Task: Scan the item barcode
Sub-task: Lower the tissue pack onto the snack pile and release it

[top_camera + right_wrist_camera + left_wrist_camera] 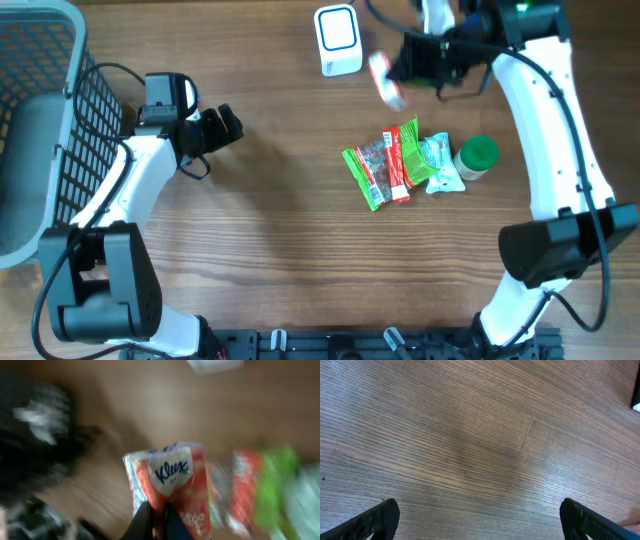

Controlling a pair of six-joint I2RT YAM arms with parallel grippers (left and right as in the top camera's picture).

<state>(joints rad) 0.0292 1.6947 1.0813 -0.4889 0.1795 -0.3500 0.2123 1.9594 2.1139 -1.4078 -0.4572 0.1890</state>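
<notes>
Wood-grain table (270, 250). Grey wire basket (40, 60) at its left edge, contents unclear. Left gripper (480, 527): jaws spread wide, holding nothing. Mid-table: green and red snack packets (385, 168), with a green-capped jar (477, 157) beside them. Farther: right gripper (155, 522) pinching a tissue pack (172, 482) marked "Kleenex", lifted near the white barcode scanner (337, 40).

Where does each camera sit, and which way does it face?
Overhead: above the table, facing down; left arm, right arm, scanner, basket show.
Left wrist: on the left arm, facing bare wood; open left gripper, fingers at bottom corners.
Right wrist: on the right arm, blurred; right gripper pinches a Kleenex pack.
Shared: overhead and right wrist both show that pack and snack packets.
</notes>
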